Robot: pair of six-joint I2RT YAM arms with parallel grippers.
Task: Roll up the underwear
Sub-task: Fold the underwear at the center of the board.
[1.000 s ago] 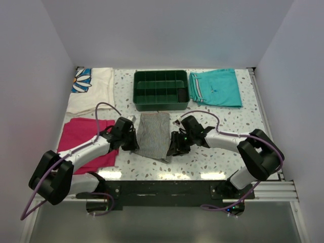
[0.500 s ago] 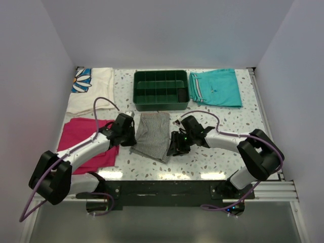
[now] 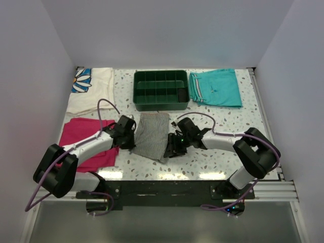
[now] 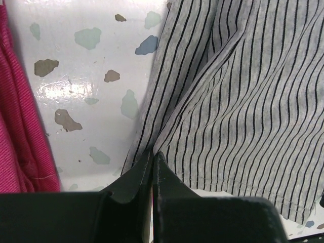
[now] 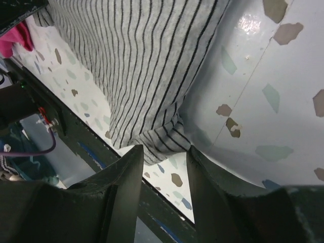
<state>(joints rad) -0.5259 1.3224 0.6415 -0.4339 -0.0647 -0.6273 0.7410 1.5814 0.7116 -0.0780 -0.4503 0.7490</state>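
The underwear [image 3: 153,134] is a grey-and-white striped cloth lying on the speckled table just in front of the green tray [image 3: 161,105]. My left gripper [image 3: 130,138] is at its left edge. In the left wrist view the left gripper [image 4: 152,152] is shut, pinching that edge of the underwear [image 4: 238,101], and folds run out from the tips. My right gripper [image 3: 171,147] is at the near right corner. In the right wrist view the right gripper [image 5: 164,148] is open, with the folded corner of the underwear [image 5: 142,61] lying between its tips.
A magenta cloth [image 3: 81,136] lies under the left arm. Teal shorts [image 3: 216,87] lie right of the tray. A white cloth with a daisy print [image 3: 91,88] is at the far left. The table's dark front rail [image 5: 76,147] runs close below the right gripper.
My left gripper has barely moved, and the underwear looks about as wide as before. The right gripper has edged slightly left and stays open.
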